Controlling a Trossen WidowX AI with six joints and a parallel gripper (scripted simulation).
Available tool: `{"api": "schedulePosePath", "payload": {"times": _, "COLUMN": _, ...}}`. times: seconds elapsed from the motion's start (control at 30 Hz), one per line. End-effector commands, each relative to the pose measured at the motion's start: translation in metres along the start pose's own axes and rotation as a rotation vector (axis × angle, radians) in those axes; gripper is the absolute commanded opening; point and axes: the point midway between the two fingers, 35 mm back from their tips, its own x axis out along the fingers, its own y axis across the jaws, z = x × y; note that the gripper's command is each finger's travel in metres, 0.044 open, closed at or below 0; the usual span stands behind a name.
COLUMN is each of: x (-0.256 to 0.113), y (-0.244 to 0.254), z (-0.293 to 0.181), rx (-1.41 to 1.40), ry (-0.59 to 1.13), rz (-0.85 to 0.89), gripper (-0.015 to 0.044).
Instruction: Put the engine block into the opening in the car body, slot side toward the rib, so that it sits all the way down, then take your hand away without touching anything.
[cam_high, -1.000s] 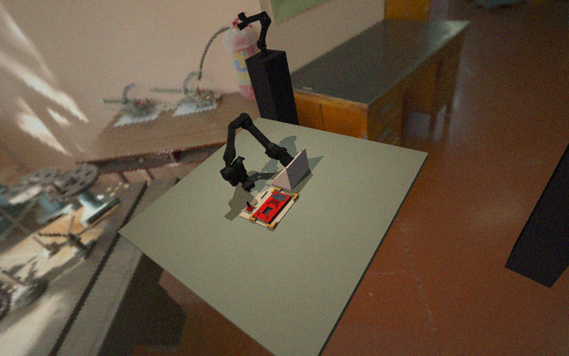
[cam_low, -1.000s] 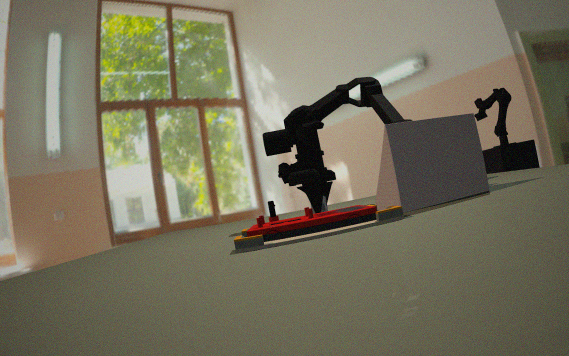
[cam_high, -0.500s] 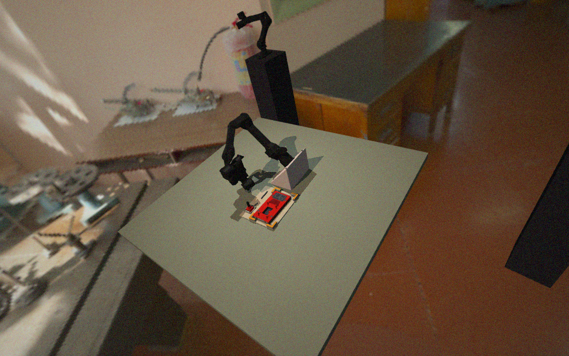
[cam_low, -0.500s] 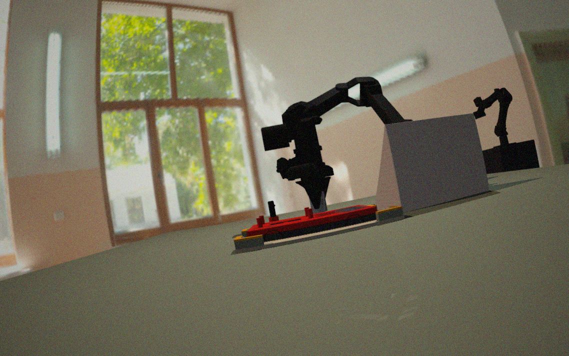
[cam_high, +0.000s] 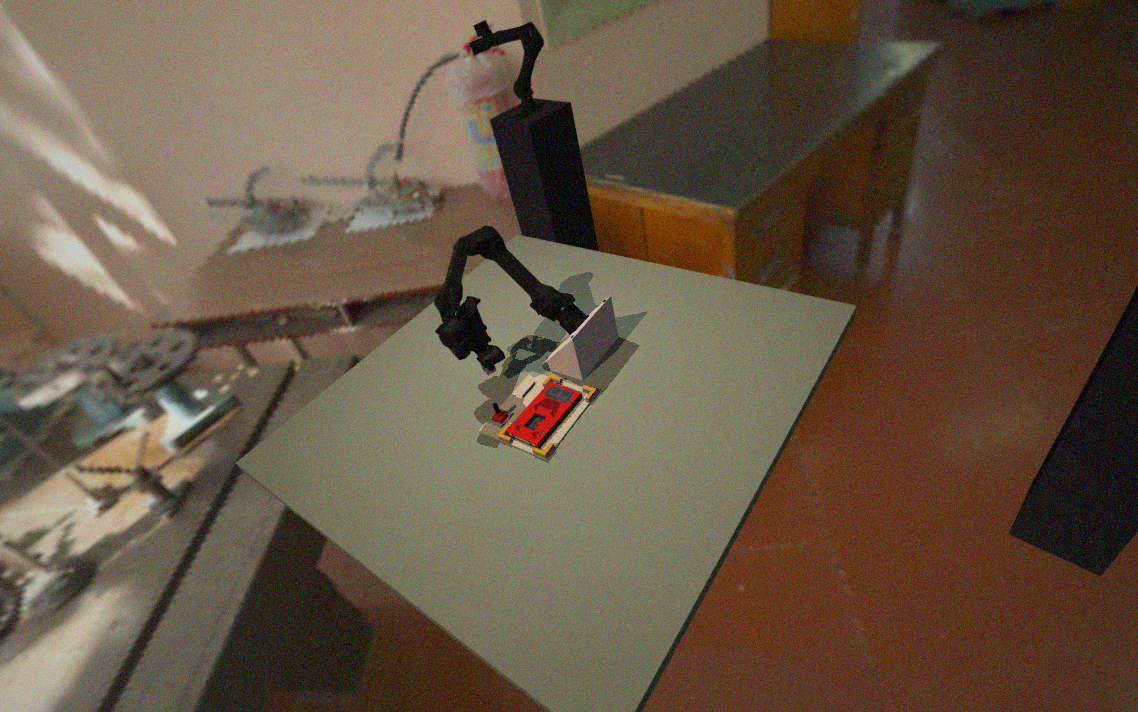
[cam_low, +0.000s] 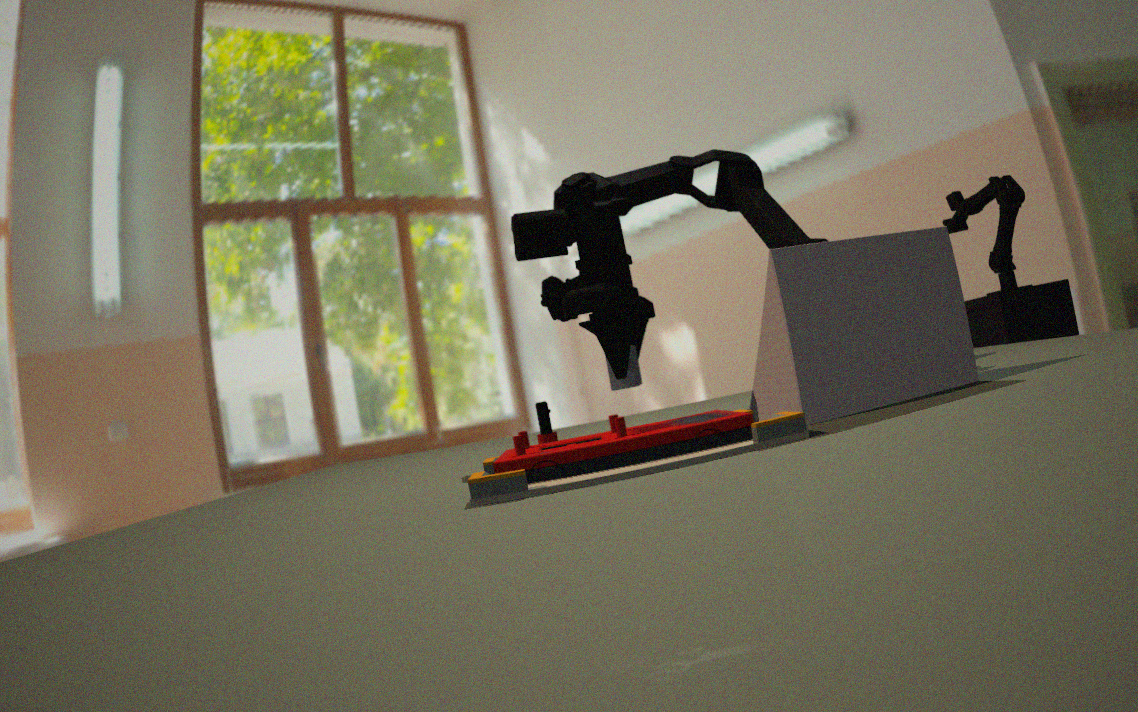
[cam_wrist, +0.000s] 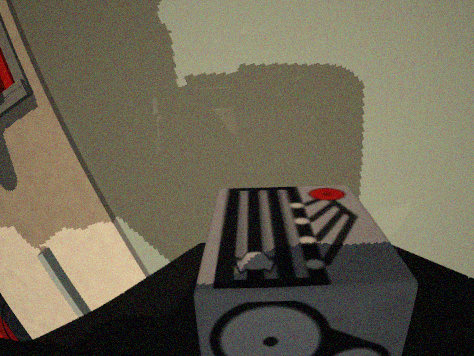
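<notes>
My gripper (cam_high: 490, 361) (cam_low: 621, 373) (cam_wrist: 297, 250) is shut on the engine block (cam_low: 627, 384) (cam_wrist: 300, 300), a grey block with a black-striped top, a red disc and a round pulley drawing on one side. It hangs above the table, and in the exterior view it appears above the car body. The wrist view shows it beside the board, over the table. The red car body (cam_high: 553, 409) (cam_low: 662, 431) lies flat on the board; its opening (cam_high: 535, 421) is dark and unfilled. The rib is too small to make out, and the fingers hide the block's gripped sides.
The tan board (cam_high: 532, 380) (cam_wrist: 50, 200) has orange-topped corner blocks (cam_high: 544, 449) (cam_low: 496, 485) around the car body. A small red part with a black post (cam_high: 499, 417) (cam_low: 547, 437) stands beside it. A pale wedge-shaped panel (cam_high: 587, 340) (cam_low: 872, 327) stands behind the board, near the arm's base.
</notes>
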Motion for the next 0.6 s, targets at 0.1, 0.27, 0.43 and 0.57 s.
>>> {"api": "schedulePosePath", "payload": {"times": 0.1, "x": -0.023, "y": 0.002, "z": 0.001, "rx": -0.006, "ry": -0.004, "rz": 0.008, "gripper": 0.0000}}
{"api": "schedulePosePath", "payload": {"times": 0.27, "x": -0.039, "y": 0.002, "z": 0.000, "rx": -0.015, "ry": -0.007, "rz": 0.006, "gripper": 0.0000}}
{"api": "schedulePosePath", "payload": {"times": 0.43, "x": -0.055, "y": 0.001, "z": -0.002, "rx": -0.025, "ry": -0.010, "rz": 0.003, "gripper": 0.0000}}
{"api": "schedulePosePath", "payload": {"times": 0.57, "x": -0.067, "y": -0.001, "z": -0.004, "rx": -0.032, "ry": -0.014, "rz": -0.001, "gripper": 0.0000}}
